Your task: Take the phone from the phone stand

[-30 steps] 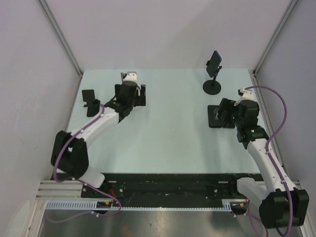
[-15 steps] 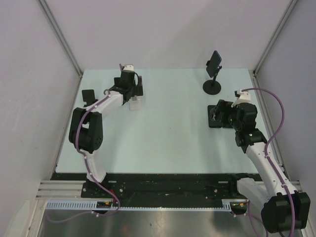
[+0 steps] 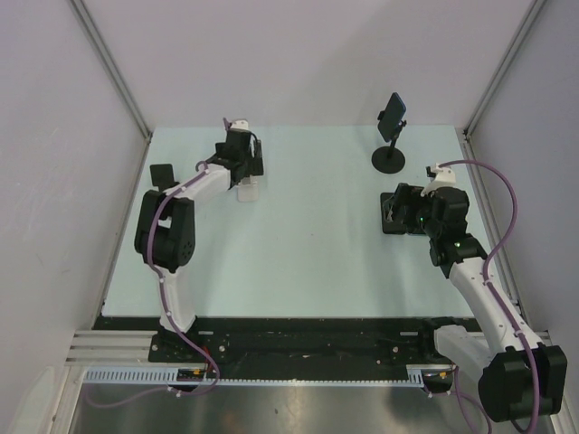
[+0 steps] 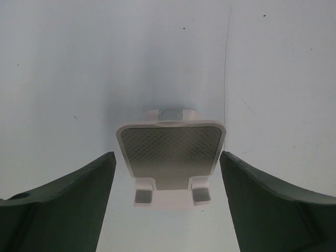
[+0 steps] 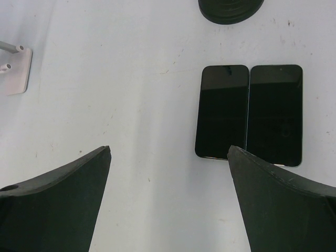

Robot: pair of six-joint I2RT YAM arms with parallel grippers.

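Right gripper (image 5: 169, 157), fingers apart, is hovering over flat phones (image 5: 222, 111) at the right edge; left gripper (image 4: 167, 157), likewise apart, over a white stand (image 4: 170, 142). The phone (image 3: 393, 115) is perching on its stand (image 3: 389, 160), far-right corner; it's wanting a side pinch, lifted slowly.

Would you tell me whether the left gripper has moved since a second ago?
Yes; the left gripper has moved down toward the white stand.

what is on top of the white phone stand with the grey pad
Nothing: the white plastic phone stand carries no phone. Its grey dotted pad is bare and both front lips are empty. Its rear support is mostly hidden behind the plate, so that part cannot be checked.
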